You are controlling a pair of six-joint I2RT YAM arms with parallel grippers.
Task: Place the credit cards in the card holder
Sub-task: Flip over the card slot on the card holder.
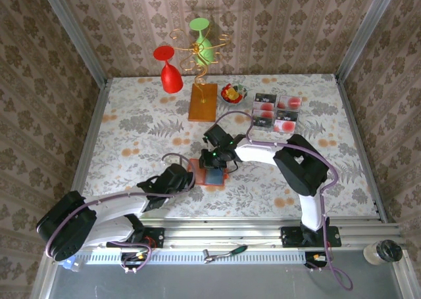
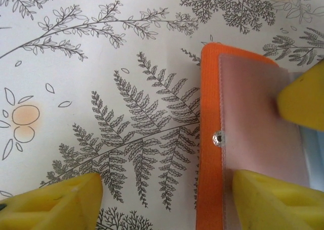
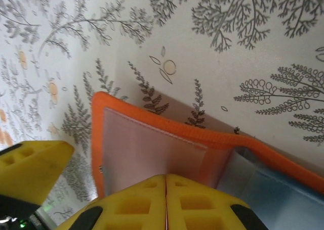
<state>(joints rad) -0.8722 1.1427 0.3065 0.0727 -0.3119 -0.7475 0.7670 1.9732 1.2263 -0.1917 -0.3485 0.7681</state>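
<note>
The card holder [image 1: 209,175] lies unfolded mid-table, orange with a pale pink inner flap [image 2: 253,119] and a grey-blue panel [image 3: 273,194]. My left gripper [image 1: 191,179] is open and straddles the holder's left edge [image 2: 164,204]; one finger [image 2: 268,202] rests on the flap, the other [image 2: 55,202] is over the cloth. My right gripper [image 1: 217,157] is shut, its joined tips [image 3: 166,182] against the pink flap near the fold, with nothing between them. Its finger [image 2: 304,101] shows in the left wrist view. Several credit cards [image 1: 275,111], dark and pinkish-white, lie in a block at the far right.
A small bowl [image 1: 233,92] of red and yellow pieces sits left of the cards. An orange-brown block [image 1: 202,102] carries a gold wire stand with a red glass [image 1: 170,72] and a green glass [image 1: 202,39]. Patterned walls close in the table.
</note>
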